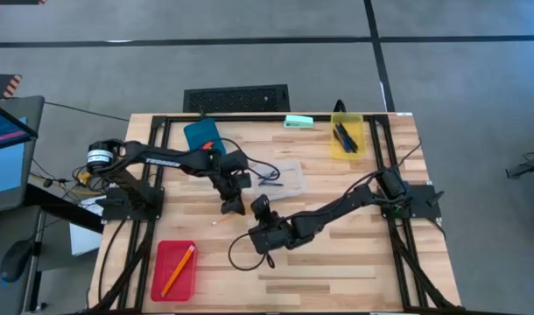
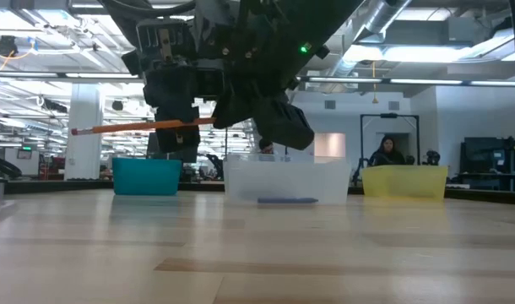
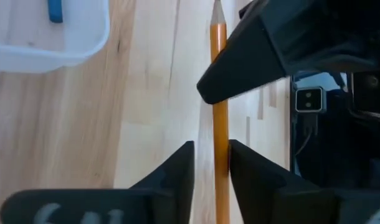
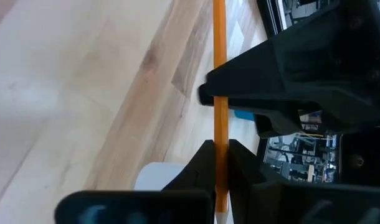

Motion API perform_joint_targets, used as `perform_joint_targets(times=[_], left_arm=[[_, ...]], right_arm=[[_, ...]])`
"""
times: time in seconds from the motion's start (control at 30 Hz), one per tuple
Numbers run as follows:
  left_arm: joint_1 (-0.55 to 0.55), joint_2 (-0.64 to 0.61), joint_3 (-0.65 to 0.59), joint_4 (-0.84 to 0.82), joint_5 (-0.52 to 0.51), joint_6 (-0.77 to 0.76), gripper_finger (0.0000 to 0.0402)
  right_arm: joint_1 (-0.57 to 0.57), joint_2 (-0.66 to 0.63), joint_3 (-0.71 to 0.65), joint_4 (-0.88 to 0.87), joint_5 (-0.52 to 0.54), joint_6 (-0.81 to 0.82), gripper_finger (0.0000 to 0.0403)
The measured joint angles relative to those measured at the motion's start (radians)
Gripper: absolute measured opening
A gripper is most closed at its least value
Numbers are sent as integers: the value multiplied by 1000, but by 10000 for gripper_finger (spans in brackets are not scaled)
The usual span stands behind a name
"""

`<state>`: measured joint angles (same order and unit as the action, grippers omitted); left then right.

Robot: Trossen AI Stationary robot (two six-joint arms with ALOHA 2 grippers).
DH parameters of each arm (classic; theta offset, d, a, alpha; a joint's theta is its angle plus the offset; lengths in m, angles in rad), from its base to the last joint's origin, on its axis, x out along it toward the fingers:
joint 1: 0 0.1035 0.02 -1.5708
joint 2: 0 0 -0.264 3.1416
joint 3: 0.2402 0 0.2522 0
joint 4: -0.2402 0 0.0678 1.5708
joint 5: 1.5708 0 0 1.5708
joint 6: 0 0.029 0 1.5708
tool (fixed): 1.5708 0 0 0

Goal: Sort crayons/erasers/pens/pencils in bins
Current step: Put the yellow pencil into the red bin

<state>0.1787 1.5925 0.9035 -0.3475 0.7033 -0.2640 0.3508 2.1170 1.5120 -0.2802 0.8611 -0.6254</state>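
Hovering above the pale wooden-slat table (image 1: 337,271), the left gripper (image 1: 231,206) and the right gripper (image 1: 261,208) meet near the middle, the left open around and the right pinching one thin orange pencil (image 2: 148,126) held level in the air. The right wrist view shows that gripper's dark fingers (image 3: 177,171) closed narrowly on the shaft. A red rectangular plastic bin (image 1: 173,269) at the front left holds another orange pencil (image 1: 178,269). Behind the grippers sit a blue tub (image 1: 203,134), a clear tub (image 1: 284,179) holding a blue pen (image 2: 288,200), and a translucent yellow tub (image 1: 347,136) with dark pens (image 1: 344,136).
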Motion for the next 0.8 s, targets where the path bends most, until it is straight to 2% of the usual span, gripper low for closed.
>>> perform_joint_targets(times=[0.13,0.3,0.4,0.5,0.63,0.73,0.8], left_arm=[[0,-42,0,-35,-19,39,108],[3,-160,0,-73,-109,90,115],[-1,-252,0,-115,-199,136,116],[-24,-354,-14,-121,-342,183,116],[-90,-486,-87,-5,-526,242,115],[-134,-580,-182,151,-577,274,107],[-155,-634,-260,276,-581,280,97]], right_arm=[[2,0,0,-1,0,3,25],[1,0,0,-17,-4,35,27],[0,0,0,-65,-4,81,26],[0,-13,0,-165,5,184,25],[3,-48,0,-344,32,398,27],[9,-83,-12,-461,39,581,27],[12,-107,-41,-470,52,647,25]])
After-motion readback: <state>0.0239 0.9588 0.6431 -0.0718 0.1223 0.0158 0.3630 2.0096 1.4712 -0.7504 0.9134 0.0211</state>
